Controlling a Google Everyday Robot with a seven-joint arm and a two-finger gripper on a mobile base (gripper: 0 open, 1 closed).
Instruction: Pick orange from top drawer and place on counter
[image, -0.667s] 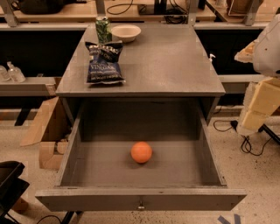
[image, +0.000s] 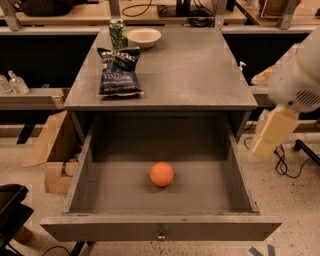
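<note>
The orange (image: 161, 174) lies on the floor of the open top drawer (image: 160, 231), about in its middle. The drawer is pulled fully out, with its grey front panel and small metal pull toward me. The counter (image: 195, 65) is the grey cabinet top behind and above the drawer. My gripper (image: 272, 132) hangs at the right, beside the cabinet's right edge and above the drawer's right wall. It is well apart from the orange and holds nothing that I can see.
On the counter's left part lie a dark blue chip bag (image: 119, 71), a green can (image: 118, 33) and a white bowl (image: 143, 36). Cardboard boxes (image: 52, 150) stand on the floor at the left. Cables (image: 285, 165) lie on the floor at the right.
My arm has moved a little to the left and down, toward the drawer's right side. The orange and the drawer have not moved.
</note>
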